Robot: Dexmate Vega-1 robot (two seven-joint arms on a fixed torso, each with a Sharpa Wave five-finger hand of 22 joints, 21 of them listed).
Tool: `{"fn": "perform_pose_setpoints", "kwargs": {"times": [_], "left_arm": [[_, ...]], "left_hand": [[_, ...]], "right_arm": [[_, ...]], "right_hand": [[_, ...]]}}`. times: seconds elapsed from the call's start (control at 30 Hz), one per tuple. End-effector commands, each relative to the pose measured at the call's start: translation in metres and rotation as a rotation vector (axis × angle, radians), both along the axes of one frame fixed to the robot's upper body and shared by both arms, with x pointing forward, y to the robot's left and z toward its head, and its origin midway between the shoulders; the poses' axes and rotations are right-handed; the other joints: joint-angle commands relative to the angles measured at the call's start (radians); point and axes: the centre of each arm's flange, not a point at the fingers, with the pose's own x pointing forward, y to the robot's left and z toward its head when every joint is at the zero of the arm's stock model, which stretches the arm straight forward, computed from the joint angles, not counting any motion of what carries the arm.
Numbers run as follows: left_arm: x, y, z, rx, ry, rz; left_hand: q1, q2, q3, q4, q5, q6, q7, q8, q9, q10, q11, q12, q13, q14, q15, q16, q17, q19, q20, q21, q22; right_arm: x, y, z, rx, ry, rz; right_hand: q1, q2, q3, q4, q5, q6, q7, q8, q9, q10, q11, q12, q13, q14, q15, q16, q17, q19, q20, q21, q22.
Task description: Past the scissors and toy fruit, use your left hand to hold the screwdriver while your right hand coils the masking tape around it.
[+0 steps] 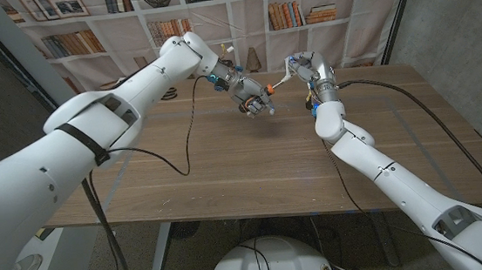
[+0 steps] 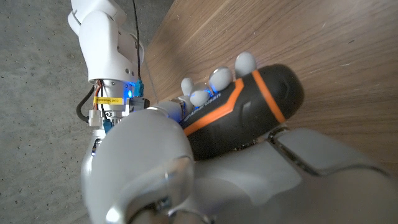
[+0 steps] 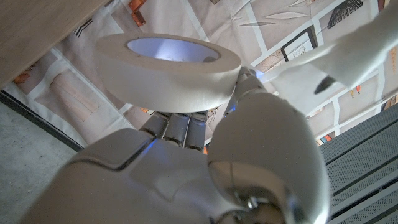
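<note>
The left robot hand (image 1: pixel 251 95) grips the black-and-orange screwdriver (image 2: pixel 242 109), fingers curled over its handle, raised above the surface (image 1: pixel 227 171) near its far edge. Just beside it, the right robot hand (image 1: pixel 301 67) holds the tape roll (image 3: pixel 166 70) from below, a loose strip (image 1: pixel 280 80) stretching toward the screwdriver. Bare wood lies open from the screwdriver to the near edge.

camera layout: one head view, two wrist views
head view looks down over the table (image 1: pixel 253 169); wrist views sit close behind their hands, sharing its wood.
</note>
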Motion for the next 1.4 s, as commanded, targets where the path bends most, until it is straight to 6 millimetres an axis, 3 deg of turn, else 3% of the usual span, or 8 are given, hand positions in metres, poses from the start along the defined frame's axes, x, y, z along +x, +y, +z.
{"fn": "perform_pose_setpoints", "kwargs": {"times": [0.03,0.7,1.4], "left_arm": [[0.004,-0.001,-0.005,0.037,-0.006,0.022],[-0.003,0.003,-0.005,0.036,-0.045,0.054],[-0.006,0.011,0.000,0.023,-0.103,0.099]], "left_hand": [[-0.035,0.048,0.006,0.000,-0.003,0.016,0.013,0.000,0.001,0.000,-0.003,0.203,0.085,0.005,-0.040,0.195,0.238,-0.001,-0.008,0.005,0.003],[-0.036,0.048,0.009,-0.002,-0.006,0.015,0.013,0.002,-0.004,0.000,-0.004,0.203,0.085,0.005,-0.040,0.195,0.238,0.000,-0.009,0.004,-0.002],[-0.038,0.048,0.010,-0.003,-0.008,0.013,0.012,0.005,-0.007,-0.001,-0.005,0.203,0.085,0.004,-0.041,0.195,0.238,0.001,-0.008,0.005,-0.003]], "right_arm": [[-0.024,0.000,0.010,0.071,-0.109,0.123],[-0.059,-0.006,0.009,0.068,-0.223,0.048],[-0.108,-0.017,-0.022,-0.005,-0.266,-0.193]], "right_hand": [[0.032,0.029,-0.001,0.002,0.003,0.069,0.065,0.002,0.000,0.119,-0.123,0.000,0.004,-0.019,-0.195,0.003,0.003,0.005,-0.077,-0.002,0.004],[0.035,0.029,-0.008,0.003,0.005,0.069,0.065,0.002,0.000,0.117,-0.125,-0.002,0.005,-0.016,-0.195,0.002,0.003,0.007,-0.079,-0.006,0.004],[0.036,0.031,-0.013,0.006,0.007,0.072,0.062,0.001,-0.004,0.116,-0.130,-0.003,0.008,-0.014,-0.196,0.000,0.003,0.008,-0.080,-0.008,0.004]]}}
